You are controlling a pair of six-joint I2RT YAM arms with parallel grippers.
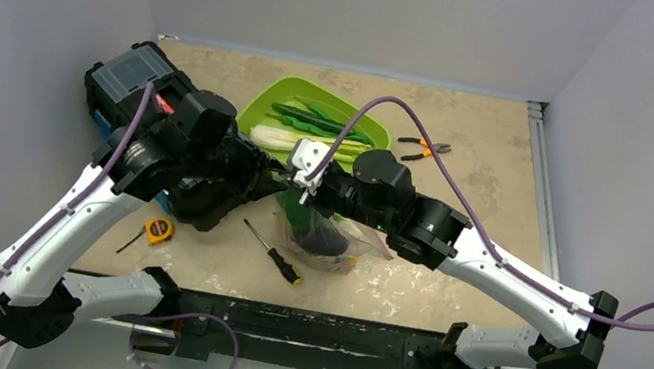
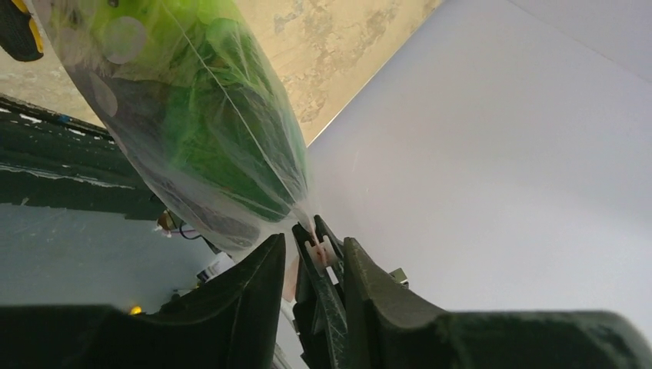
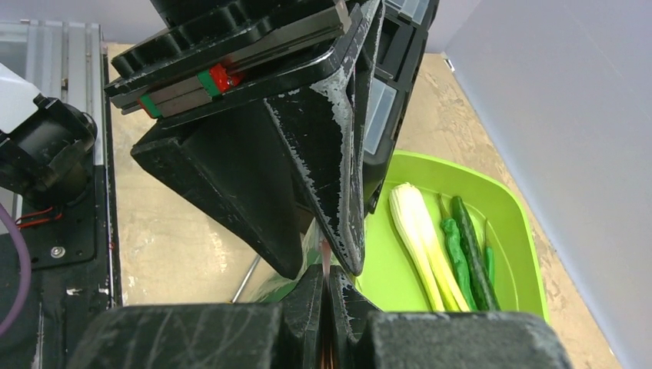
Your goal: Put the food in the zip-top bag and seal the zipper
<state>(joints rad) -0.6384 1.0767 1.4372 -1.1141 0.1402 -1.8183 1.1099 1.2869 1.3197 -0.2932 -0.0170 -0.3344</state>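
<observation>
The zip-top bag (image 1: 339, 239) hangs below the two grippers at table centre, with a purple eggplant (image 1: 318, 234) and green leafy food (image 2: 207, 146) inside. My right gripper (image 3: 327, 283) is shut on the pinkish zipper (image 3: 326, 257) at the bag's top edge. My left gripper (image 2: 314, 243) is open, and its two wide fingers (image 3: 323, 154) straddle the zipper and the right gripper's tips. In the top view the two grippers meet tip to tip, left (image 1: 275, 167) against right (image 1: 297, 175). Bok choy (image 3: 419, 238) and green pods (image 3: 465, 246) lie in the lime-green tray (image 3: 511, 204).
The tray (image 1: 261, 104) sits just behind the grippers. A screwdriver (image 1: 275, 254) and a yellow tape measure (image 1: 157, 230) lie near the front. Pliers (image 1: 423, 149) lie at the back right. A black and blue toolbox (image 1: 129, 77) stands at the back left.
</observation>
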